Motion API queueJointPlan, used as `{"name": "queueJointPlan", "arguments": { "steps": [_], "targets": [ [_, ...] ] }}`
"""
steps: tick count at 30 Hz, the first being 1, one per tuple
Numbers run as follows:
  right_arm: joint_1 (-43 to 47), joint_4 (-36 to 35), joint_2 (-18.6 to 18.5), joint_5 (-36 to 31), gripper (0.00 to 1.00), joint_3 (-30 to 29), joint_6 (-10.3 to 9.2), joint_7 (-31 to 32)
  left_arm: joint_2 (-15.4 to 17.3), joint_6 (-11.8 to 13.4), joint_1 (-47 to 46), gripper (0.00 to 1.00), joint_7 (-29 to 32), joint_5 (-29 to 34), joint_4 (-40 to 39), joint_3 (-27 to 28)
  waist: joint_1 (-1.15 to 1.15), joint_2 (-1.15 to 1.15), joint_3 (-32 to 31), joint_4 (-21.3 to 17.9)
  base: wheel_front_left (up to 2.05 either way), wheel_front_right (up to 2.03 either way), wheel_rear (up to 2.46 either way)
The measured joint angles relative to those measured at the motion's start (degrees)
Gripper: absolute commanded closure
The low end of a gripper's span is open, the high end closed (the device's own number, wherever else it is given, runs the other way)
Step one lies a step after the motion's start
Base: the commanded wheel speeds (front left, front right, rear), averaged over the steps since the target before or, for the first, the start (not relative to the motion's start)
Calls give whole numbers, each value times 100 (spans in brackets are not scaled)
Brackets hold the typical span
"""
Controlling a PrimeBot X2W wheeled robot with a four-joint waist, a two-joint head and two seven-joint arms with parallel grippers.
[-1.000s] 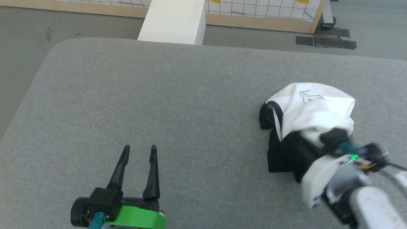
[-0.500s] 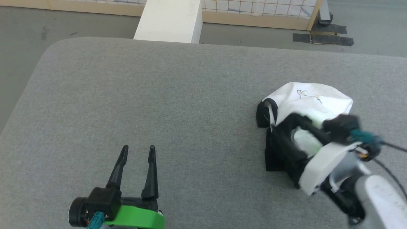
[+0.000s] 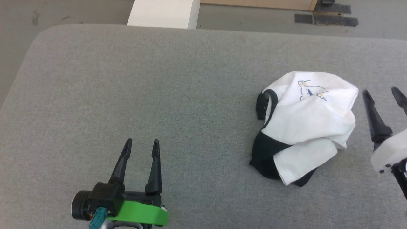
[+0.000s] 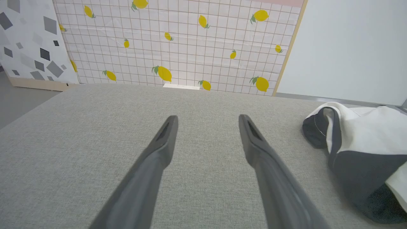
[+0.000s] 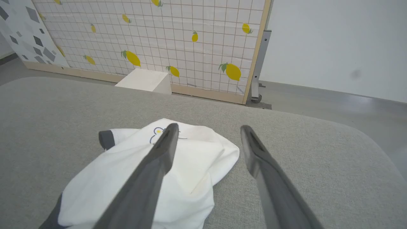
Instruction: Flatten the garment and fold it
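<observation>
Status: garment [image 3: 310, 121] lies crumpled on the grey tabletop [image 3: 178, 79], just to the left of the right end effector [image 3: 381, 93] and not touching it. Its fingers are spread, grasping nothing. The left end effector [image 3: 142, 143] is likewise released and empty, and the garment sits well off to its right.

The left gripper [image 3: 142, 142] sits low on the left, its dark fingers [image 3: 154, 171] spread apart and pointing up the head view from a green wrist mount [image 3: 140, 214]. The right gripper [image 3: 380, 91] stands at the right edge, fingers parted and holding nothing, above its white wrist [image 3: 389, 152].
</observation>
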Motion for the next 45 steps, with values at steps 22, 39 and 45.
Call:
{"name": "queueJointPlan", "arguments": {
  "steps": [22,39,45],
  "targets": [
    [-428,2127,223,-316,100,43,1,-94,-1,-19,-397,0,0,102,-10,-130,0,0,652,408,0,0,0],
    [-1674,524,-1388,-483,100,933,1,691,-4,69,-106,0,0,-33,96,-180,0,0,-274,625,0,0,0],
    [-2666,1274,-866,-428,100,2777,1,415,-4,29,-113,0,0,-58,113,-222,0,0,-241,837,0,0,0]
  ]
}}
